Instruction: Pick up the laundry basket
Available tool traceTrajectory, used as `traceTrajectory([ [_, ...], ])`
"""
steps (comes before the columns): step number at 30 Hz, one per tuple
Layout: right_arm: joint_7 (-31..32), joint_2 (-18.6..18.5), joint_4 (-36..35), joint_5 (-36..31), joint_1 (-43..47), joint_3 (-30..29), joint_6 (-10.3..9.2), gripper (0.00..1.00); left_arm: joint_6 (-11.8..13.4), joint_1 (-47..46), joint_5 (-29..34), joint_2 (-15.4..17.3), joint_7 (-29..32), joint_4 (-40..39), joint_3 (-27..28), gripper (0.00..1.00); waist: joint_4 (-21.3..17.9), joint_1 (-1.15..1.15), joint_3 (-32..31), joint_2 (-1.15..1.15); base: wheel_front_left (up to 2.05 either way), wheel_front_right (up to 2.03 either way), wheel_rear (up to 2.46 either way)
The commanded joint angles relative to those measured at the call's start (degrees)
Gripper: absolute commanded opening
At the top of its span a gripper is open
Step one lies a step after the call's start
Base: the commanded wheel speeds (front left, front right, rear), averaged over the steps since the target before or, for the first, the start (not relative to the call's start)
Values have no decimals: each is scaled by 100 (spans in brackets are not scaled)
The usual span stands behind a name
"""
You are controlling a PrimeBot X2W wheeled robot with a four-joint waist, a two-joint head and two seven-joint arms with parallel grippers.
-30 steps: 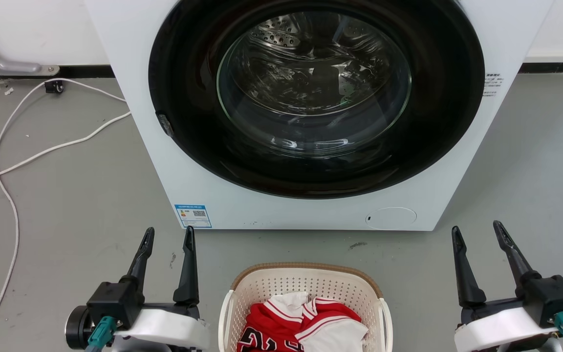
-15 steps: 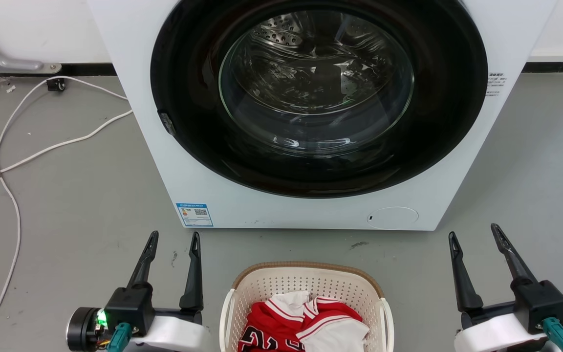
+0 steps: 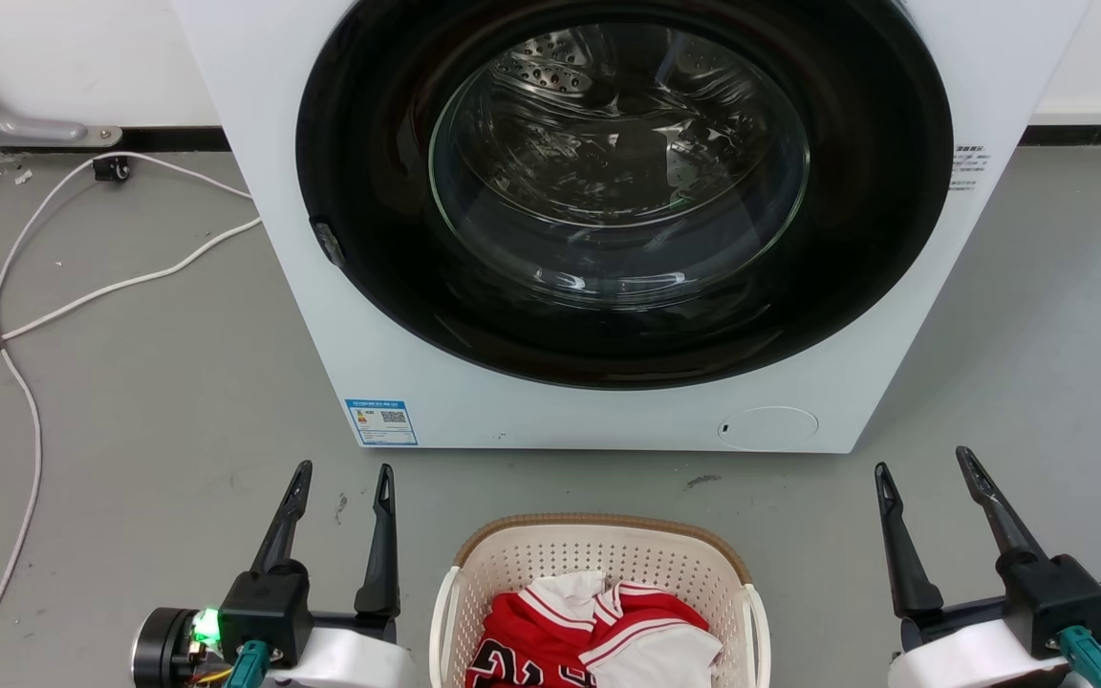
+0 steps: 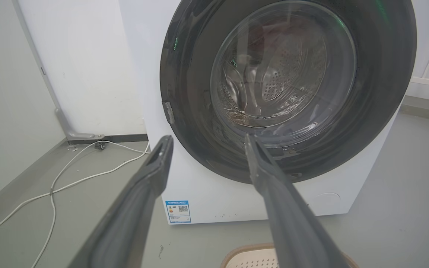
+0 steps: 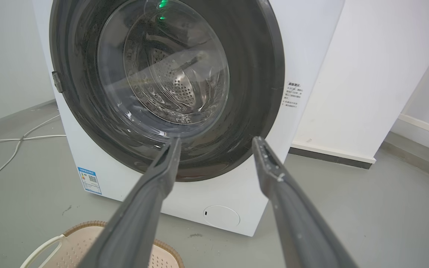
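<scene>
The laundry basket [image 3: 598, 554], cream and perforated with a brown rim and white loop handles, stands on the floor at the bottom middle of the head view, holding red and white clothes [image 3: 593, 631]. My left gripper [image 3: 343, 470] is open to the left of the basket, apart from it. To the basket's right my right gripper [image 3: 924, 462] is open and holds nothing. The basket's rim shows low in the left wrist view [image 4: 244, 250], under the open left gripper [image 4: 207, 138]. Its rim and a handle show low in the right wrist view [image 5: 78, 227], below the open right gripper [image 5: 217, 140].
A white front-loading washer [image 3: 608, 401] with a shut dark round door [image 3: 622, 182] stands just beyond the basket. White cables [image 3: 82, 296] lie on the grey floor at the left. A white wall [image 5: 359, 74] rises right of the washer.
Both grippers have drawn back slightly toward the bottom of the head view, and the view has shifted a little. The basket stays in place.
</scene>
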Motion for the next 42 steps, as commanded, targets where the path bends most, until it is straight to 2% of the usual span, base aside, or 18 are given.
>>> traceTrajectory([
  [1, -12, -15, 14, 26, 60, -4, -4, 100, 22, 46, 14, 9, -16, 3, -8, 100, 0, 0, -1, 0, 0, 0, 0],
  [25, -12, -15, 43, 285, -47, 47, -4, 100, -6, -89, -49, 8, -16, 83, 68, 100, -19, 0, 167, 0, 0, 0, 0],
  [36, -12, -14, 562, 69, -631, 213, -4, 100, -213, -761, 8, 8, -16, 689, 109, 100, -47, 0, 998, 0, 0, 0, 0],
  [42, -12, -13, 1200, -167, -1215, 306, -4, 100, -356, -1464, 44, 8, -15, 1571, 142, 100, -54, 0, 1785, 0, 0, 0, 0],
])
